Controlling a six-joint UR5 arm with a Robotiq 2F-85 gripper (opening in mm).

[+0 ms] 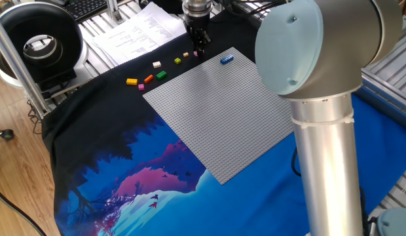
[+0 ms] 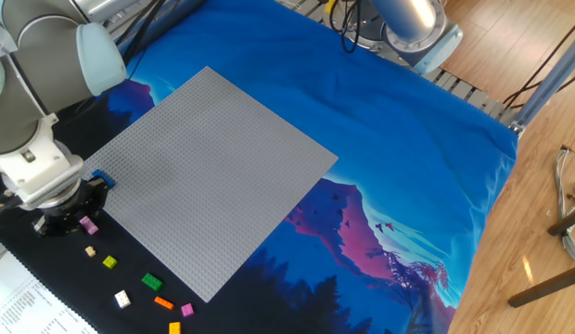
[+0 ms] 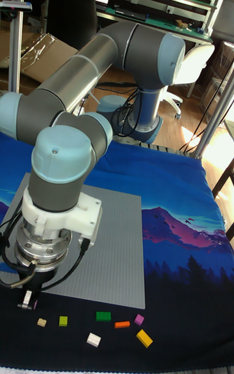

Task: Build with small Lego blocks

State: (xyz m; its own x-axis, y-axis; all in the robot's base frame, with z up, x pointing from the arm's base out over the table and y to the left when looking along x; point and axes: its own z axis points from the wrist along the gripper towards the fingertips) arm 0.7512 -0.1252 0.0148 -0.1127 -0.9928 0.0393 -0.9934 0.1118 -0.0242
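Note:
My gripper (image 1: 199,51) (image 3: 27,296) hangs just off the grey baseplate's (image 1: 222,111) far corner. It is shut on a small pink brick (image 2: 87,224) (image 3: 26,299), held a little above the black cloth. A blue brick (image 1: 226,59) (image 2: 102,178) sits on the plate's edge close by. Loose small Lego blocks lie in a row on the cloth: tan (image 1: 186,55), yellow-green (image 1: 178,61), white (image 1: 156,64), green (image 1: 162,75), orange (image 1: 148,78), a second pink one (image 1: 141,86) and yellow (image 1: 131,82).
Printed papers (image 1: 137,29) and a black round device (image 1: 36,39) lie beyond the bricks. The arm's thick grey column (image 1: 327,144) stands at the plate's right. A blue patterned cloth (image 2: 408,139) covers the table's other half.

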